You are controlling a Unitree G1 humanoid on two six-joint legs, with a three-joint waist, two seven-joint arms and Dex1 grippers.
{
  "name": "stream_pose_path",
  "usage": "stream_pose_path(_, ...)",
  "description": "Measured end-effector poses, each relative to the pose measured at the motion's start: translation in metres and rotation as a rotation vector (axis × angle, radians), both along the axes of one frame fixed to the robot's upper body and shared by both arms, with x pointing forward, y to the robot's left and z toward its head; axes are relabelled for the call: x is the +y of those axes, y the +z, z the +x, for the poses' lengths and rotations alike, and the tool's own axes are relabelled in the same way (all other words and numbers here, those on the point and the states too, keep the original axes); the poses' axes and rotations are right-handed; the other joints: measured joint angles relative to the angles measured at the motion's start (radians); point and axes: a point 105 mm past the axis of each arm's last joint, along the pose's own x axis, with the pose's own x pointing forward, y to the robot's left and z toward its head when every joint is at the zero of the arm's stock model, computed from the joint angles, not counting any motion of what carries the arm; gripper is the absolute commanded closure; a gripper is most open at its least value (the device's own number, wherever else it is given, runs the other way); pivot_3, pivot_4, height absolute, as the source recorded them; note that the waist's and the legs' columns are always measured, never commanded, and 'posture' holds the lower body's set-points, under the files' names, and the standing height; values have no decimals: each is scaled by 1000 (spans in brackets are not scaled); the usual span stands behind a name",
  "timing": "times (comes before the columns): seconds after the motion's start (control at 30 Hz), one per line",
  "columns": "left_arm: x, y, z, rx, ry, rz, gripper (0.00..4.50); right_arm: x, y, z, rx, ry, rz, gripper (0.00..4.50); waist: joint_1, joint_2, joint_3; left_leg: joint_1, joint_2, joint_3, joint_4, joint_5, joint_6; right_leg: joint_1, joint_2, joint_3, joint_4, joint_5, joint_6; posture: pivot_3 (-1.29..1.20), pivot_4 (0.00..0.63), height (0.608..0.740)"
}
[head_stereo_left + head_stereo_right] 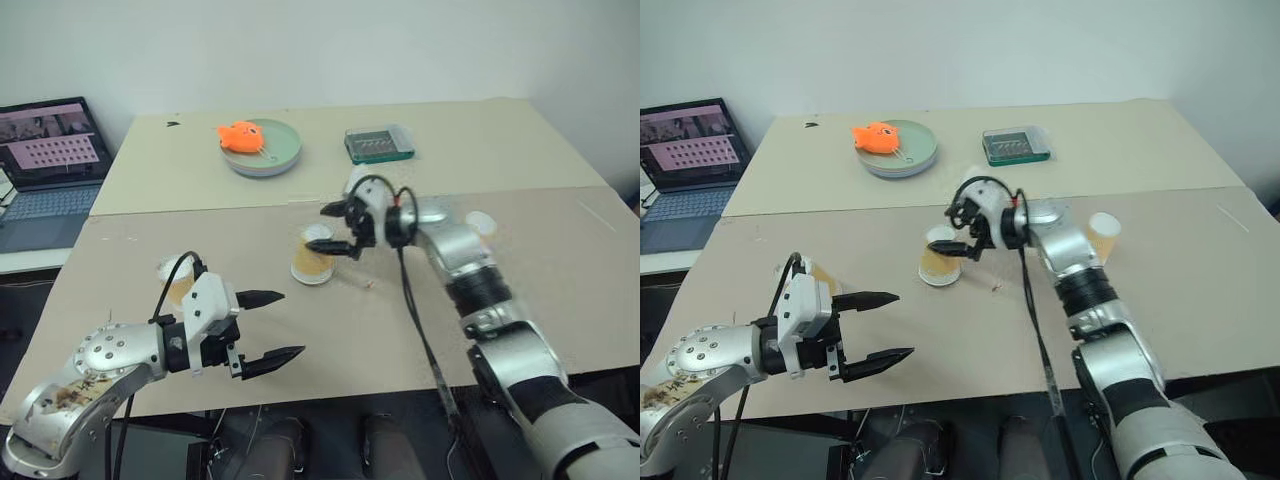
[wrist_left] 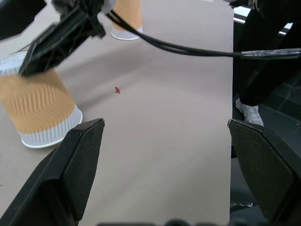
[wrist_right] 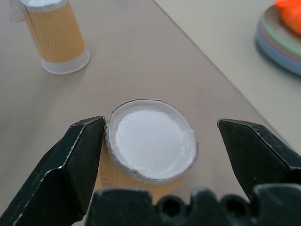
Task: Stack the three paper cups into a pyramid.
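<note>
The left gripper [image 1: 268,328] hovered wide open and empty at 7 o'clock, 1 paper cup [image 1: 180,283] just behind it. At centre, the right gripper [image 1: 340,229] stood spread above an upside-down cup [image 1: 313,256], gripping nothing. A third cup [image 1: 1104,235] stood at 3 o'clock.

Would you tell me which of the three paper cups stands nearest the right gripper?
The middle cup, directly below the open right gripper. The other two stand apart: one beyond the right arm, one behind the left gripper.
</note>
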Motion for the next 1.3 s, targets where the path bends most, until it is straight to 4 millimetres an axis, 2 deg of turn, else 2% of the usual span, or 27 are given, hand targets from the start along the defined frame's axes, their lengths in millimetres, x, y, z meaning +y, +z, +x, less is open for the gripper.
stream_pose_path(0.27, -1, 0, 3, 3, -24, 1, 0, -40, 4, -41, 15, -135, 40, 53, -1, 0, 0, -1, 3, 2, 0, 0, 0, 1, 0, 0, 0, 0, 0, 0, 150, 740)
stream_pose_path(0.37, -2, 2, 6, 0, -33, 3, 0, -68, 4, -48, 21, -300, 85, 53, 2, -1, 0, -2, 3, 2, 0, 0, 0, 1, 0, 0, -1, -1, 1, 0, 150, 740)
stream_pose_path(0.47, -1, 2, 6, 1, -34, 5, 0, -104, -1, -51, 21, -531, 120, 53, 10, -1, 0, -3, 3, 3, 0, 0, 0, 0, -1, 1, 0, -1, 1, 0, 150, 740)
stream_pose_path(0.6, 0, 2, 8, 7, -41, 12, 0, -150, -17, -60, -23, -885, 77, 53, 14, -1, 0, -3, 5, 4, 0, 0, 0, 0, 0, 1, 0, -2, 2, 0, 150, 740)
stream_pose_path(0.67, 1, 3, 10, 5, -41, 12, 0, -161, -23, -62, -29, -1006, 71, 53, 11, 0, 0, -3, 5, 5, 0, 0, 0, 0, 0, 2, 0, -3, 4, 0, 150, 740)
stream_pose_path(0.87, -1, 3, 15, 7, -67, 20, 0, -171, -32, -60, -57, -1236, 108, 53, 10, -1, 0, -2, 6, 6, 0, 0, -1, 0, 1, 1, -1, -4, 5, 0, 150, 740)
stream_pose_path(1.0, -5, 10, 24, -33, -65, -18, 0, -183, -43, -44, -60, -1344, 143, 53, 10, -1, -1, -1, 6, 6, 0, 0, -1, 1, 1, 1, -1, -1, 1, 0, 150, 740)
stream_pose_path(1.13, -6, 7, 25, -29, -65, -7, 0, -197, -44, -34, -92, -1399, 176, 53, 9, -1, -1, -1, 6, 6, 0, 0, 0, 1, 3, 1, -1, 0, -1, 0, 150, 740)
stream_pose_path(1.3, -6, 6, 26, -30, -60, 0, 0, -203, -49, -23, -74, -1411, 246, 53, 3, -1, -1, 0, 7, 6, 0, 0, 0, 2, 3, 1, -1, 0, -1, 0, 150, 740)
